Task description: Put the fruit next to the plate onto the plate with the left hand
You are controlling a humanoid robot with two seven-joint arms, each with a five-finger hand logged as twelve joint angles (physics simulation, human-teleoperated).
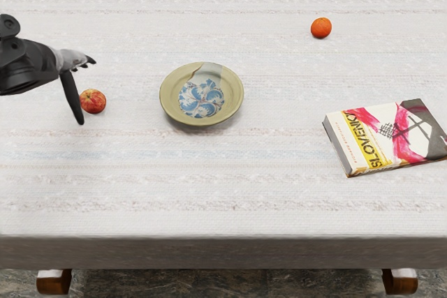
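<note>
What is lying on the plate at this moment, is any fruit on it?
Nothing lies on the plate: only its blue painted centre shows, with no part covered. The apple rests on the table left of it, beside the open left hand.

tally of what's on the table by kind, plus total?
Fruit: 2 (apple, orange)
Plate: 1
Book: 1
Total: 4
</note>
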